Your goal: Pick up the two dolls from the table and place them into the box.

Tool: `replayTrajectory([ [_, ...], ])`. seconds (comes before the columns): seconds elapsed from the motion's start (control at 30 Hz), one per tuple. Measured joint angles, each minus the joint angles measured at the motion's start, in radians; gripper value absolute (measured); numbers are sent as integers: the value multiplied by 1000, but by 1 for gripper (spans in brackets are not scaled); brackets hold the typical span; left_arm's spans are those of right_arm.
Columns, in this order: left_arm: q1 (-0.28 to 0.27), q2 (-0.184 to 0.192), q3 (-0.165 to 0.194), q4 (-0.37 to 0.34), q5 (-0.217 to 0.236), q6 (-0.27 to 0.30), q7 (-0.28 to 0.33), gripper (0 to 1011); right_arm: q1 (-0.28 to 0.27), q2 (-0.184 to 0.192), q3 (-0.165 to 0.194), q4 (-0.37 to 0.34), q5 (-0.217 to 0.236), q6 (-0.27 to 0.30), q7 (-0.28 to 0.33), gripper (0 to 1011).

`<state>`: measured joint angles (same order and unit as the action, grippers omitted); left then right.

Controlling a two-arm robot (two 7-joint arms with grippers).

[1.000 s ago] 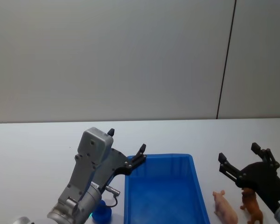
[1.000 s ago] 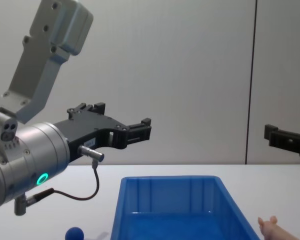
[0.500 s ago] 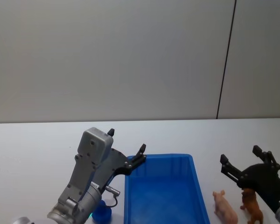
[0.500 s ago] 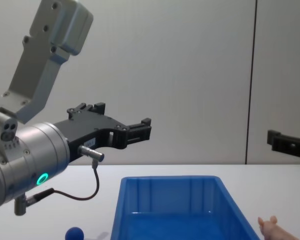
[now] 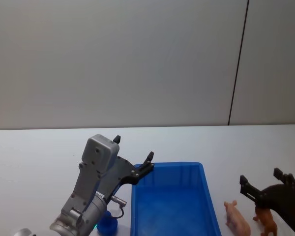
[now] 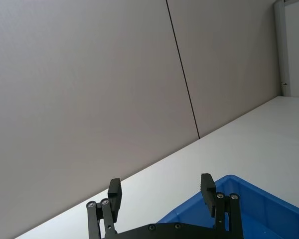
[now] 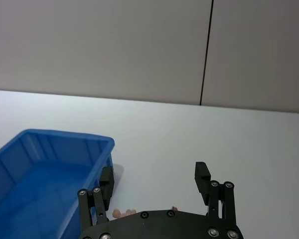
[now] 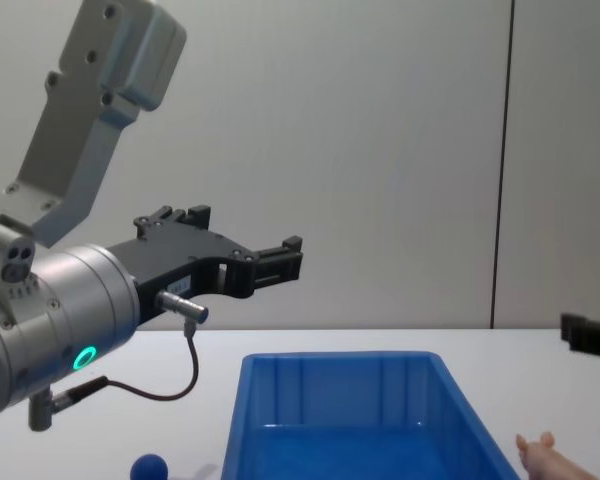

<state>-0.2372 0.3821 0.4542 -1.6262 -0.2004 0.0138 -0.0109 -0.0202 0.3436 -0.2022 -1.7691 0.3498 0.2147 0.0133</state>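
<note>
Brown doll (image 5: 268,223) below spread R tool (image 5: 260,176), pig (image 5: 237,220) beside.

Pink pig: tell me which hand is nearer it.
Right. The right hand hovers close by the pink pig; the left hand is on the blue box's opposite side.

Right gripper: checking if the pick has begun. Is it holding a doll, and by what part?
Nothing held: the right gripper is open by the brown doll, the left gripper open beside the box.
</note>
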Motion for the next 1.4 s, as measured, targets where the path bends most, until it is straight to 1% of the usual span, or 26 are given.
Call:
replayTrajectory([
  [0.13, 0, 0, 0, 0, 0, 0, 0, 1001, -12, 6, 4, -10, 4, 41, -18, 1001],
  [0.33, 0, 0, 0, 0, 0, 0, 0, 1001, -29, 12, 7, -21, 6, 87, -40, 1001],
  [0.63, 0, 0, 0, 0, 0, 0, 0, 1002, -53, 16, 9, -25, 2, 135, -66, 1001],
  [1.0, 0, 0, 0, 0, 0, 0, 0, 1001, -69, 16, 9, -4, -11, 162, -77, 1001],
  [1.27, 0, 0, 0, 0, 0, 0, 0, 1001, -75, 13, 9, 16, -16, 170, -78, 1001],
  [1.33, 0, 0, 0, 0, 0, 0, 0, 1001, -76, 12, 9, 21, -16, 170, -76, 985],
  [1.37, 0, 0, 0, 0, 0, 0, 0, 1001, -76, 11, 9, 26, -16, 170, -73, 949],
  [1.4, 0, 0, 0, 0, 0, 0, 0, 1001, -76, 11, 9, 29, -16, 170, -71, 941],
])
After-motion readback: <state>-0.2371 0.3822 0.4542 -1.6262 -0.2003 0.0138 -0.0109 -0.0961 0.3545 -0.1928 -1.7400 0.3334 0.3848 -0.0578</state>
